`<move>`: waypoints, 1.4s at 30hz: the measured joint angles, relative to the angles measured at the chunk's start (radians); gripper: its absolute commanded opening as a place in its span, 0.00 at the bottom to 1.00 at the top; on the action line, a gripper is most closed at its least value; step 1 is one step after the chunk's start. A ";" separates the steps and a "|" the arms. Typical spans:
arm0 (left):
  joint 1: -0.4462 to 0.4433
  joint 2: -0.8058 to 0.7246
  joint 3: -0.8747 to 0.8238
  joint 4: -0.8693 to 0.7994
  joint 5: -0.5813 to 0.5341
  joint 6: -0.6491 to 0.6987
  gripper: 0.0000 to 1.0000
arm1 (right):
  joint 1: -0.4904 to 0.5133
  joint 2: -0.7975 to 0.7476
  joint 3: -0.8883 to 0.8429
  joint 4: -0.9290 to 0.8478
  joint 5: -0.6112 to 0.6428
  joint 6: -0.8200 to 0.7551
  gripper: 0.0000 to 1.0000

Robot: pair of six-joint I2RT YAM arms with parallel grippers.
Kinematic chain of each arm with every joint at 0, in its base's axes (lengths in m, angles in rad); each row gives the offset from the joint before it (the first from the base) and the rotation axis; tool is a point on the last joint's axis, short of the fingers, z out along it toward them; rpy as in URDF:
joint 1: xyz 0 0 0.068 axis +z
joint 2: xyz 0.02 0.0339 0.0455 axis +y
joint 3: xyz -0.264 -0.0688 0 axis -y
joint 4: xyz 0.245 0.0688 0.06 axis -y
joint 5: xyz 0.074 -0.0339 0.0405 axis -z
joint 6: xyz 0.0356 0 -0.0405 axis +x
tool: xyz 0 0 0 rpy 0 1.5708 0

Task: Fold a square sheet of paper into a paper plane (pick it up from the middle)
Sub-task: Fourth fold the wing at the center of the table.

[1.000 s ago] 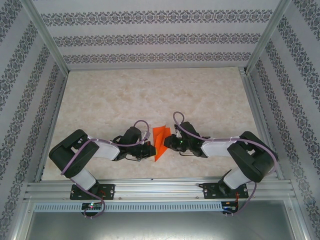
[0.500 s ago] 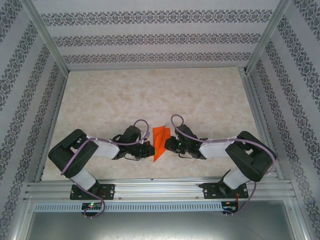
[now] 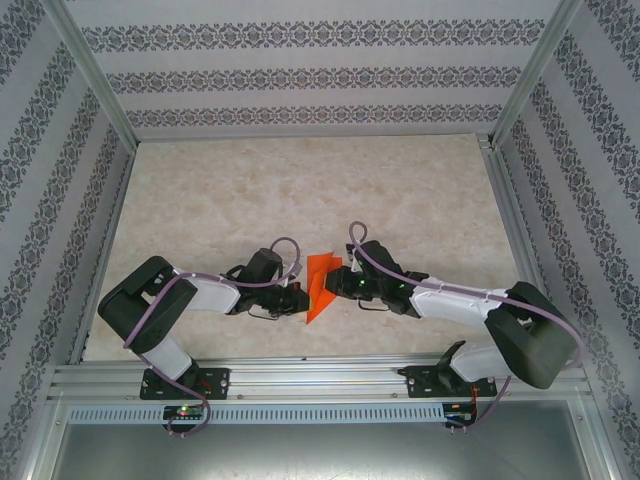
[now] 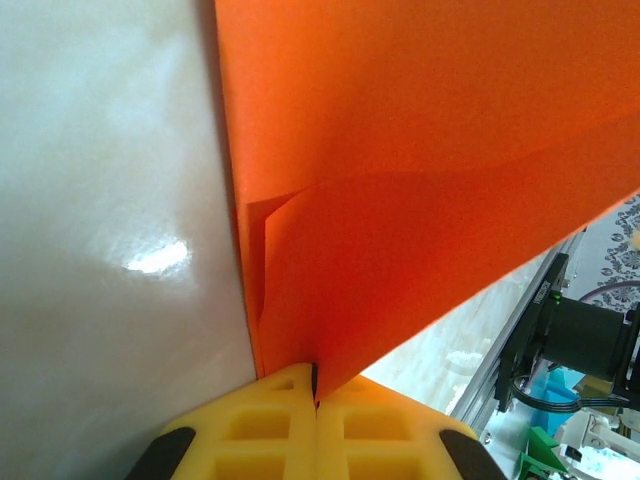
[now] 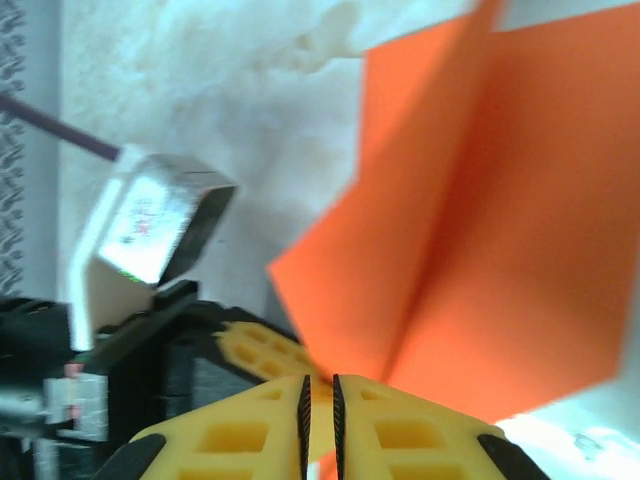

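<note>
The orange-red paper [image 3: 320, 278], folded with a centre crease, is held up between both grippers near the table's front middle. My left gripper [image 3: 301, 300] is shut on its lower edge, the yellow fingers pressed together on the sheet [image 4: 316, 375]. The paper [image 4: 420, 150] rises from them and shows a small folded-over flap. My right gripper [image 3: 337, 286] is at the paper's right side. Its jaws [image 5: 318, 385] stand a thin slit apart, with the creased paper [image 5: 500, 220] just beyond the tips. Whether they pinch it is unclear in the blurred right wrist view.
The marble tabletop [image 3: 300, 190] stretches back to patterned walls. An aluminium rail [image 3: 320, 378] runs along the near edge by the arm bases, and frame posts [image 3: 95, 85] stand at the sides. The left arm's wrist housing [image 5: 150, 230] sits close to my right fingers.
The right arm's elbow has swung out to the right and toward the near edge while its gripper stayed at the paper. The left gripper and paper have barely shifted.
</note>
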 measured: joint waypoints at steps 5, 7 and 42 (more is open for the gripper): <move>0.001 0.002 -0.002 0.006 0.002 -0.008 0.00 | 0.000 0.103 0.051 0.053 -0.046 -0.001 0.15; 0.002 0.003 -0.002 0.006 0.003 -0.009 0.00 | 0.000 0.146 0.058 0.076 -0.056 0.002 0.15; 0.002 -0.063 -0.003 -0.106 -0.067 0.010 0.00 | -0.026 0.277 0.060 0.173 -0.095 0.032 0.15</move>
